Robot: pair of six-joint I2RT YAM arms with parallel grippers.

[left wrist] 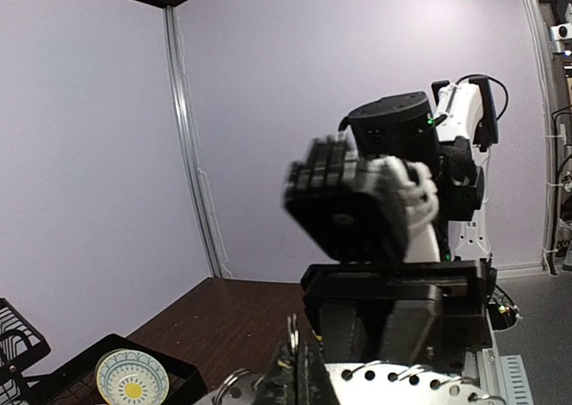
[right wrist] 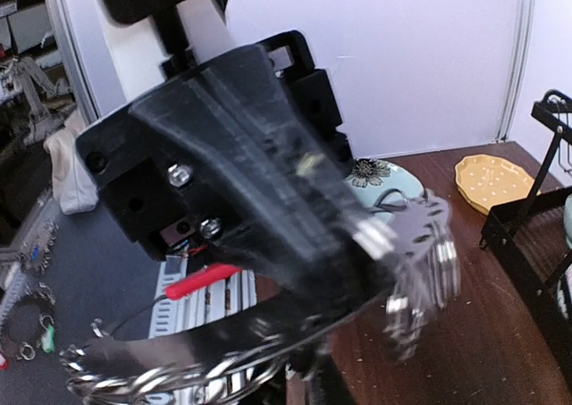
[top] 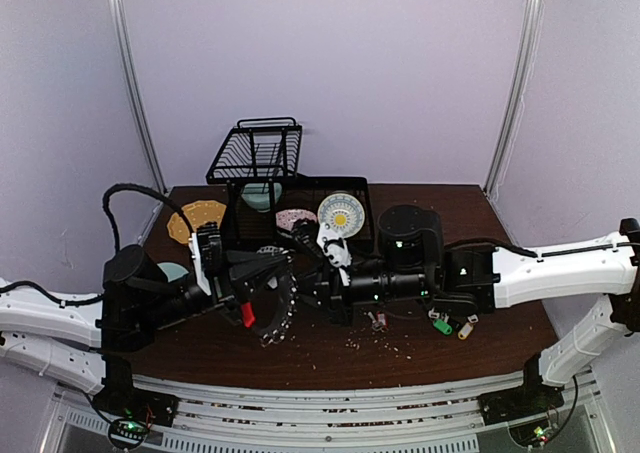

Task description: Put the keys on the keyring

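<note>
My left gripper (top: 262,273) is shut on the keyring (top: 283,291) and holds the hoop upright above the table, its red arc (top: 247,315) lowest. In the left wrist view its fingers (left wrist: 313,378) clamp the grey perforated band (left wrist: 420,383), which is fringed with split rings. My right gripper (top: 305,291) meets the hoop's right rim. Its fingers (right wrist: 323,389) are close together under the blurred hoop (right wrist: 179,360), and what they pinch is hidden. Three keys lie on the table: green tag (top: 441,324), yellow tag (top: 467,326), red tag (top: 378,321).
A black wire rack (top: 255,153) stands at the back over a black tray (top: 300,188) holding a flower plate (top: 341,214) and a pink plate (top: 295,218). A yellow plate (top: 195,218) and a teal plate (top: 172,271) sit at the left. Crumbs (top: 385,345) dot the front.
</note>
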